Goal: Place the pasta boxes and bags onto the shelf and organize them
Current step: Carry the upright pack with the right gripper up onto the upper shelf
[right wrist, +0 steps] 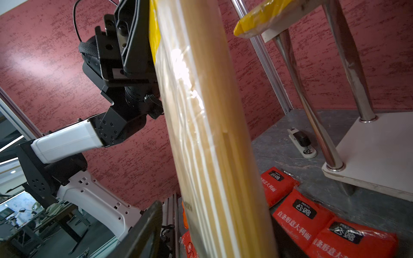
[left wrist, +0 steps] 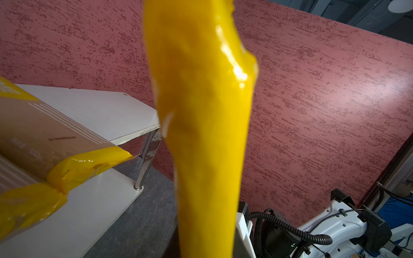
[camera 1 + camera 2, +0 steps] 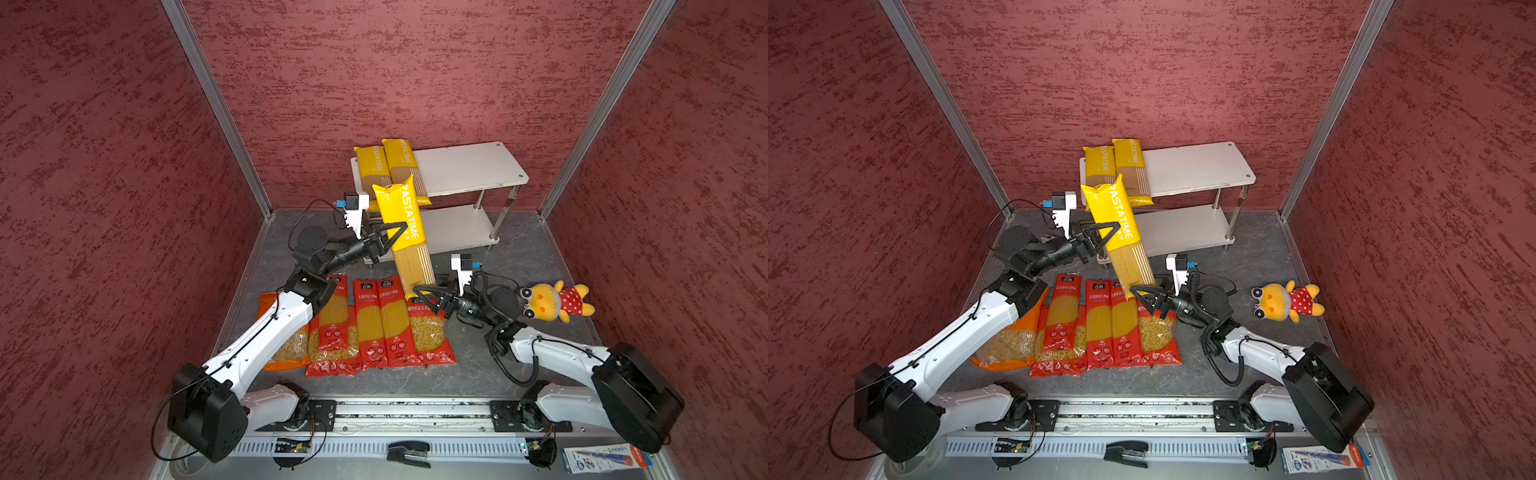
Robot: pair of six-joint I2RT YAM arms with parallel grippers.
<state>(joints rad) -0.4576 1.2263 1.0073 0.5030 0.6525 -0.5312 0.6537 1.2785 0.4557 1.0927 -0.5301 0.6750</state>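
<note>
A long yellow spaghetti pack (image 3: 405, 232) (image 3: 1121, 224) hangs tilted in front of the shelf (image 3: 469, 166) (image 3: 1196, 166). My left gripper (image 3: 399, 232) (image 3: 1115, 230) is shut on its yellow middle, and the pack (image 2: 205, 134) fills the left wrist view. My right gripper (image 3: 422, 296) (image 3: 1138, 295) is open around the pack's lower clear end (image 1: 212, 134); one finger (image 1: 143, 227) stands apart from it. Two yellow packs (image 3: 374, 170) (image 3: 405, 166) lie on the left of the top board. Red spaghetti packs (image 3: 370, 328), red short-pasta bags (image 3: 428, 332) and an orange bag (image 3: 286, 361) lie on the floor.
A plush toy (image 3: 552, 301) lies right of my right arm. A black stapler (image 3: 409, 453) and a blue-white carton (image 3: 602, 457) sit by the front rail. A small white stapler (image 1: 301, 143) lies near a shelf post. Red walls close in on three sides.
</note>
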